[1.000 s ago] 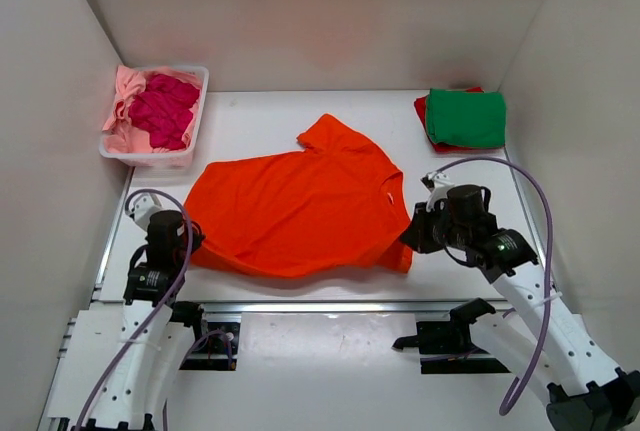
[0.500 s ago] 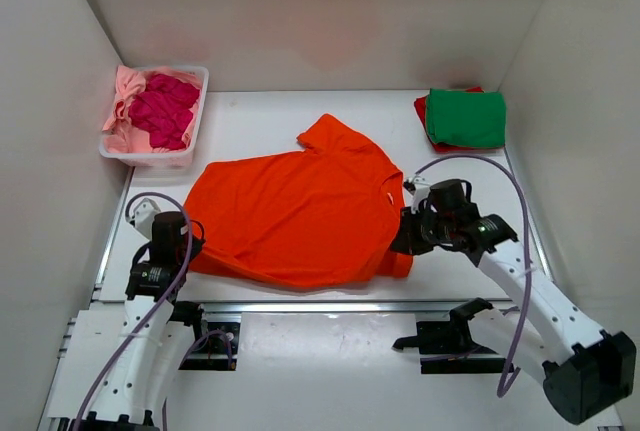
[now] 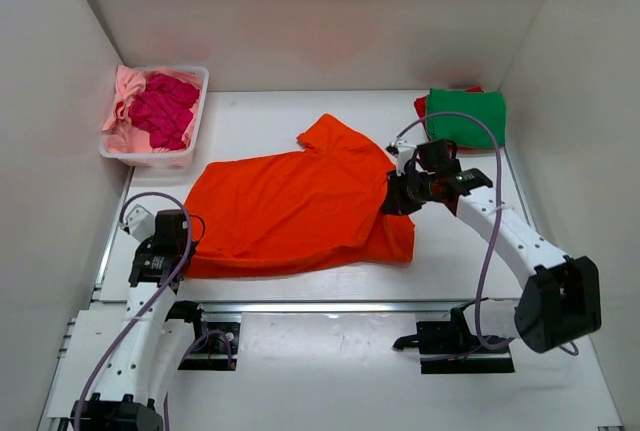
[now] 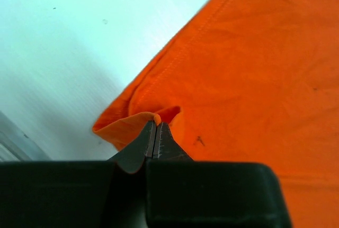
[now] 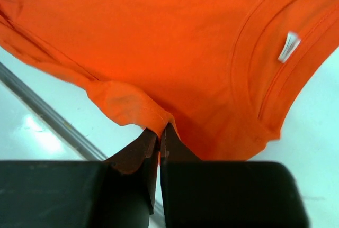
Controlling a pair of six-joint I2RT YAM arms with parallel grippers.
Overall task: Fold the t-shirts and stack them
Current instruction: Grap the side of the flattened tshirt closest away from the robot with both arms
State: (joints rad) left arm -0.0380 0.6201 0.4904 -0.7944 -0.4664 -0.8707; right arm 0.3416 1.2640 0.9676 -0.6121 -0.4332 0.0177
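The bright orange t-shirt (image 3: 290, 211) lies spread across the middle of the table, collar to the right. My left gripper (image 3: 186, 243) is shut on its near-left hem corner (image 4: 132, 127), with the jaws pressed together at the fold (image 4: 157, 126). My right gripper (image 3: 392, 195) is shut on a lifted fold of the shirt's near-right part, beside the collar (image 5: 265, 80) and its white label (image 5: 288, 46); the pinched cloth (image 5: 132, 106) hangs above the table. A folded green t-shirt (image 3: 466, 118) rests on a red one (image 3: 421, 111) at the back right.
A white plastic basket (image 3: 150, 158) at the back left holds a magenta t-shirt (image 3: 166, 111) and a light pink one (image 3: 125, 91). White walls close in the left, back and right sides. A metal rail (image 3: 300, 303) runs along the table's near edge.
My right gripper has carried its pinch of orange cloth away from the near edge, back and left to beside the collar. The left gripper has barely shifted, still holding the hem corner.
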